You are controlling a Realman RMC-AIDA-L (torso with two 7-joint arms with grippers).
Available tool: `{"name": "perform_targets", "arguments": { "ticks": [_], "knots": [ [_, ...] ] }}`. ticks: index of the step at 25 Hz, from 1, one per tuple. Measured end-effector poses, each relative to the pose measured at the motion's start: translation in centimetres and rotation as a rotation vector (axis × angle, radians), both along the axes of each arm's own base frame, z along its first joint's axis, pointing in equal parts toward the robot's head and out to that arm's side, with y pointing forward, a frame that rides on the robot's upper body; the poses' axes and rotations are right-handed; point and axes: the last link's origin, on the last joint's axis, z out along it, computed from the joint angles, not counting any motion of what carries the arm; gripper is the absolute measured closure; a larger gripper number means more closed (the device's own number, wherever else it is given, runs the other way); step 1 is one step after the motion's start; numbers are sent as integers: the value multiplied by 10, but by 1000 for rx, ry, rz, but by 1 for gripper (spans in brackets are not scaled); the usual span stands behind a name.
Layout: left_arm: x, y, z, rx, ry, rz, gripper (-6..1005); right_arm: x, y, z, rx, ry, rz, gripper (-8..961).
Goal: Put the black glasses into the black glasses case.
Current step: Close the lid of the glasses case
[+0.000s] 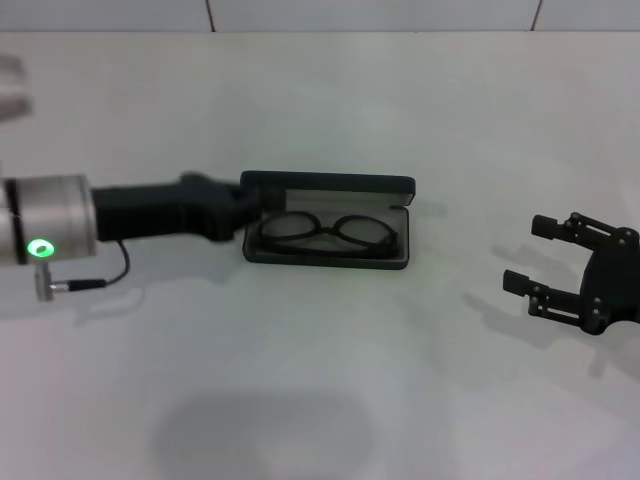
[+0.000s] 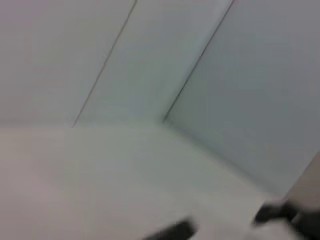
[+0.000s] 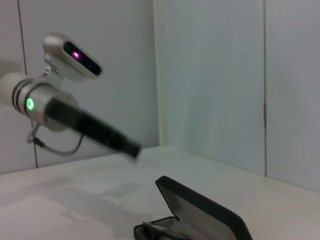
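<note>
The black glasses case [image 1: 330, 183] lies open in the middle of the table, its lid raised at the far side. The black glasses [image 1: 328, 232] lie inside it, lenses side by side. My left gripper [image 1: 243, 208] reaches in from the left and moves through the air well above the case's left end. In the right wrist view the case [image 3: 200, 209] shows from its end, with the left gripper [image 3: 131, 147] blurred above and beyond it. My right gripper [image 1: 530, 256] hovers open to the right of the case, well apart from it and holding nothing.
A thin black cable [image 1: 105, 275] hangs from the left wrist above the white table [image 1: 320, 400]. A tiled wall [image 1: 320, 12] runs along the table's far edge.
</note>
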Motion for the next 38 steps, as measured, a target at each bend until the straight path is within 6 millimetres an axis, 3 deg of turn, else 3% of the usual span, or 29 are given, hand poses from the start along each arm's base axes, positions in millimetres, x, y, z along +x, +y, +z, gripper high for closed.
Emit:
{"name": "perform_targets", "arguments": {
  "ticks": [10,15,27,38],
  "knots": [
    [-29,18,-26,81,193,107,1000,-3,0,1,-1,4,17,192],
    [-37,28,-29,130,253,143,1000,-4,1,1,-4,8,18,192],
    [-40,33,-27,169,274,157,1000,-7,1,1,-15,21,28,191],
    [-32,21,-25,87,219,92,1000,-6,-3,1,-19,32,26,191]
  ]
}}
